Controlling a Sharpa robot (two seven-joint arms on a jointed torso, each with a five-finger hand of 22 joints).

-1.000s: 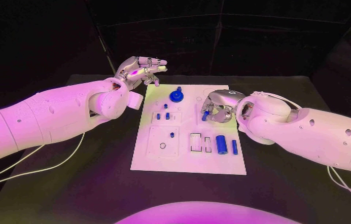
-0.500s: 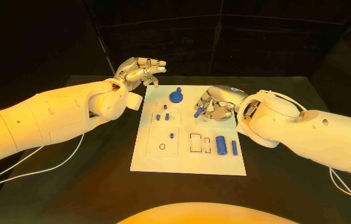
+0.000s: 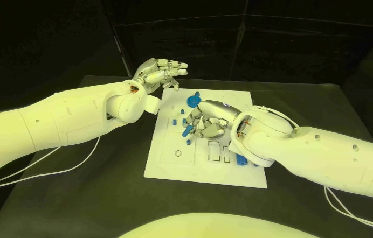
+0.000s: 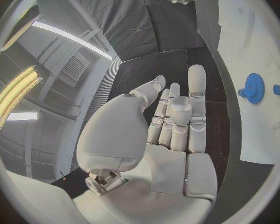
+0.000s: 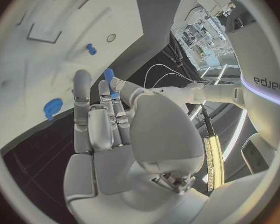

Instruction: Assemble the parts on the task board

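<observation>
A dark room with black walls is surrounding a black desk (image 3: 93, 195), and a white task board (image 3: 204, 168) is lying flat in the middle of it. The left hand (image 3: 161, 74) is hovering above the desk just beyond the board's far left corner, palm turned up, fingers close together and slightly curled and holding nothing. The right hand (image 3: 204, 124) is reaching over the middle of the board with its fingers curled downward, pinching a small blue peg (image 3: 186, 132) between the thumb and a fingertip; in the right wrist view the peg (image 5: 109, 75) is poking out past the fingers (image 5: 82, 92). A blue gear (image 3: 194, 101) is standing on the board's far end, just beyond the right hand. Small blue parts (image 3: 175, 122) are sitting near the board's left-middle area, beside the held peg. More blue pieces (image 3: 242, 160) are lying partly hidden under the right forearm, near the board's right edge.
</observation>
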